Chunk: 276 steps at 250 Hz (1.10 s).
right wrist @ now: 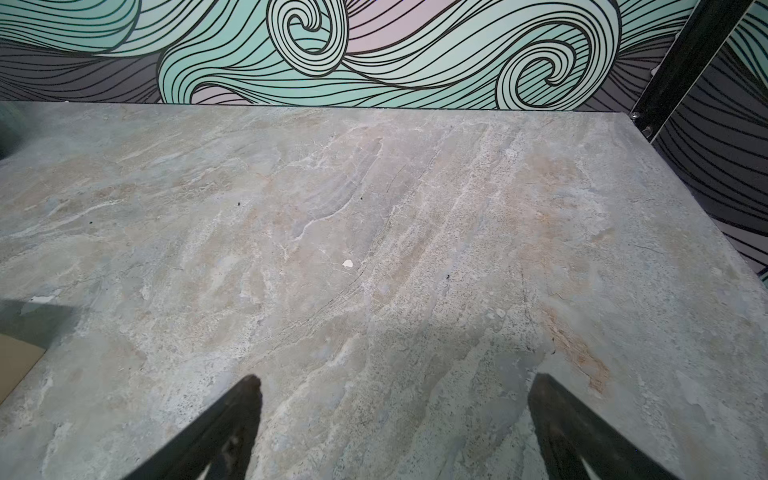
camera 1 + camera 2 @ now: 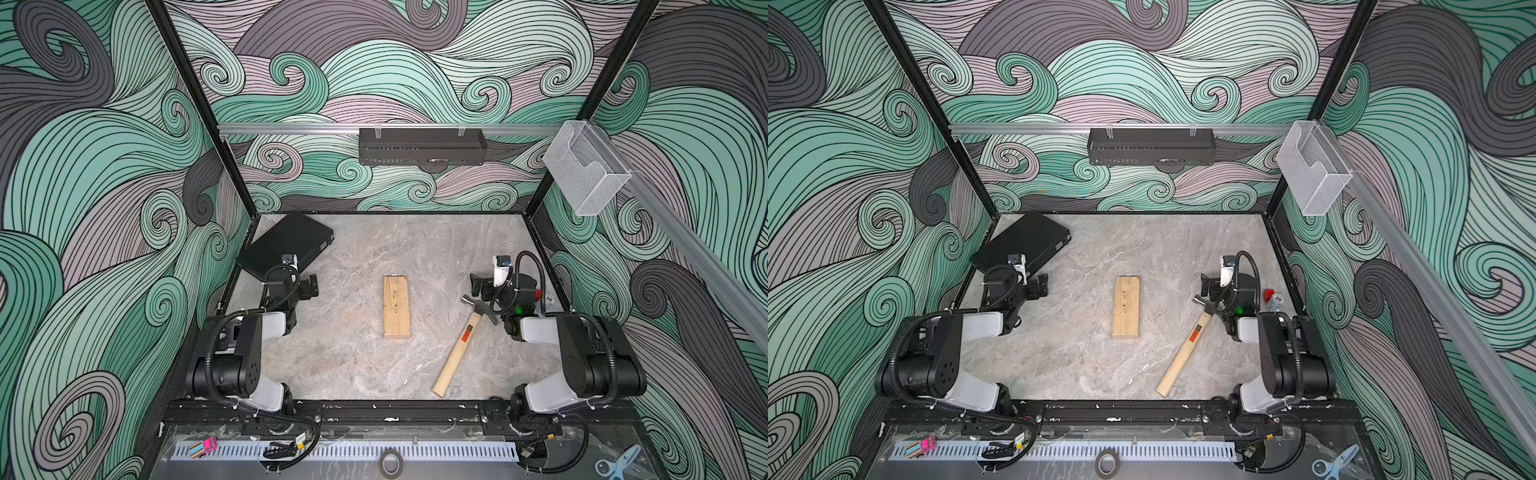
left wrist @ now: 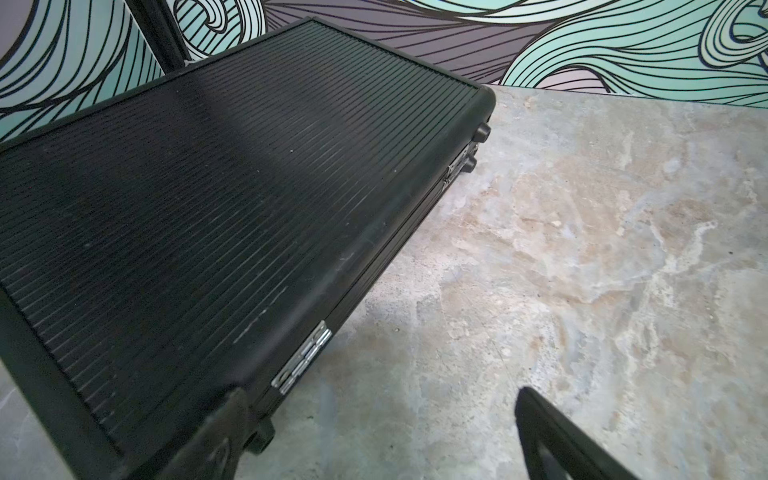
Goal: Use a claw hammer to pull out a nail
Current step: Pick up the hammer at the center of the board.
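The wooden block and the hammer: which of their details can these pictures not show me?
- Wooden block: any nail is too small in both top views; only dark marks show.
- Hammer: claw end partly covered by the right arm in both top views.
- Red thing: mostly hidden behind that arm, both top views.

Robot lab cell, wave-print enclosure walls (image 2: 415, 62), marble-look tabletop (image 2: 345, 365), black mounting rail (image 2: 395, 409)

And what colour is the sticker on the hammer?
Orange and black sticker, clearest in a top view.
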Each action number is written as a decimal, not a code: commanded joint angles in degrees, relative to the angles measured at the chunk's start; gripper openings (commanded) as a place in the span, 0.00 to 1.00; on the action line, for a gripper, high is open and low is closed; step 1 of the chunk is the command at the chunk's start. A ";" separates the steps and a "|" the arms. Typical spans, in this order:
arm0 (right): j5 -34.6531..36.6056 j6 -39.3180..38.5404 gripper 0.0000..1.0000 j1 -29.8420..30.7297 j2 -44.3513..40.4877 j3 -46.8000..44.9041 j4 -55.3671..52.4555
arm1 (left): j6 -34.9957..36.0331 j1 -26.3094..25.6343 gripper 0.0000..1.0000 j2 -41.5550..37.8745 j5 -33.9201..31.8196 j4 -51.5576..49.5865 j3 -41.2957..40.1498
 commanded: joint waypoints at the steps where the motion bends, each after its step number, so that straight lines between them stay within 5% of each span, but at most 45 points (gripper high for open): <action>1: 0.97 -0.60 1.00 0.23 -0.22 -0.19 1.33 | -0.02 0.51 0.99 0.28 -1.65 0.70 1.47; 213: 0.99 -0.58 1.00 0.28 -0.79 -0.59 2.14 | -0.15 0.62 0.99 0.37 -1.49 0.62 1.52; 256: 3.51 -3.72 1.00 3.57 -9.13 4.51 -14.33 | 0.04 0.71 0.99 -0.08 -1.75 0.81 1.59; 276: 0.07 -5.44 1.00 4.22 -12.58 8.14 -22.96 | -1.45 0.71 0.99 -2.60 -4.88 -13.07 8.66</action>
